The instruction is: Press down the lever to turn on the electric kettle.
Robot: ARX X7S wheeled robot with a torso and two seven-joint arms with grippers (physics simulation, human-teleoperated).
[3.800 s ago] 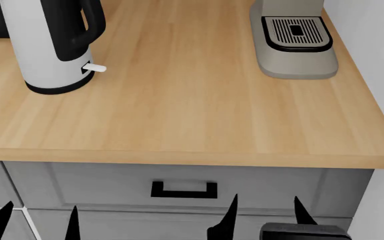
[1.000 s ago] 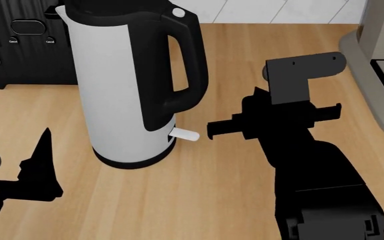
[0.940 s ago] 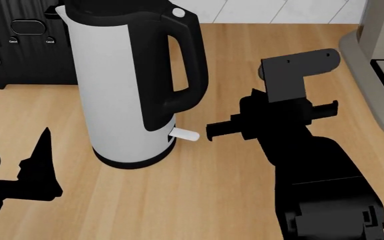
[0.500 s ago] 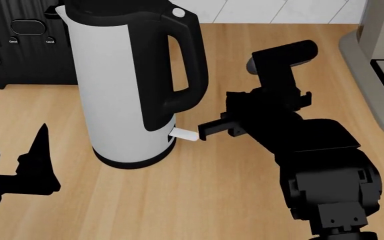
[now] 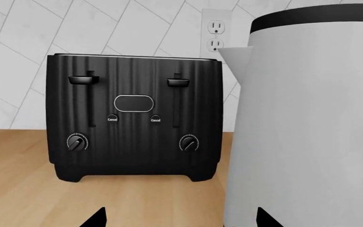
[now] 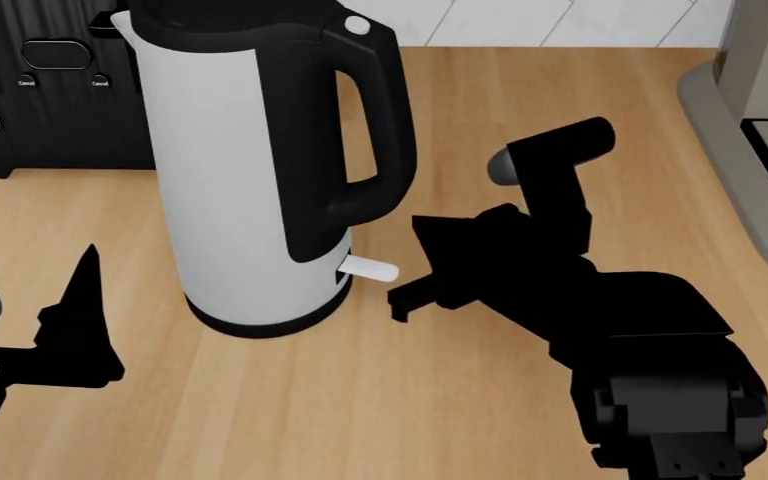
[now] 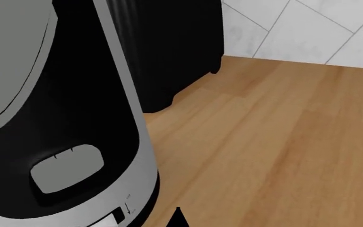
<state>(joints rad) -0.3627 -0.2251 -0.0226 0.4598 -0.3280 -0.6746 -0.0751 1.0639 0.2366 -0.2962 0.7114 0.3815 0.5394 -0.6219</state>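
The electric kettle (image 6: 244,170) is a tall white jug with a black lid, black loop handle and black base ring, standing upright on the wooden counter (image 6: 398,400). Its small white lever (image 6: 371,269) sticks out at the foot of the handle. My right gripper (image 6: 400,302) is shut, its tip just right of and slightly below the lever's end. In the right wrist view, the gripper (image 7: 178,218) sits close beside the kettle's base (image 7: 62,156), and the lever (image 7: 109,220) barely shows at the edge. My left gripper (image 6: 24,265) is open and empty, left of the kettle (image 5: 307,123).
A black toaster (image 6: 37,95) stands behind and left of the kettle, also in the left wrist view (image 5: 134,127). A grey coffee machine (image 6: 764,130) stands at the right edge. A wall outlet (image 5: 216,38) is on the tiled wall behind.
My right arm has rolled and dropped, swinging its shut tip from level with the lever down to just beside and below its end. The lever, kettle and left gripper have not visibly moved.
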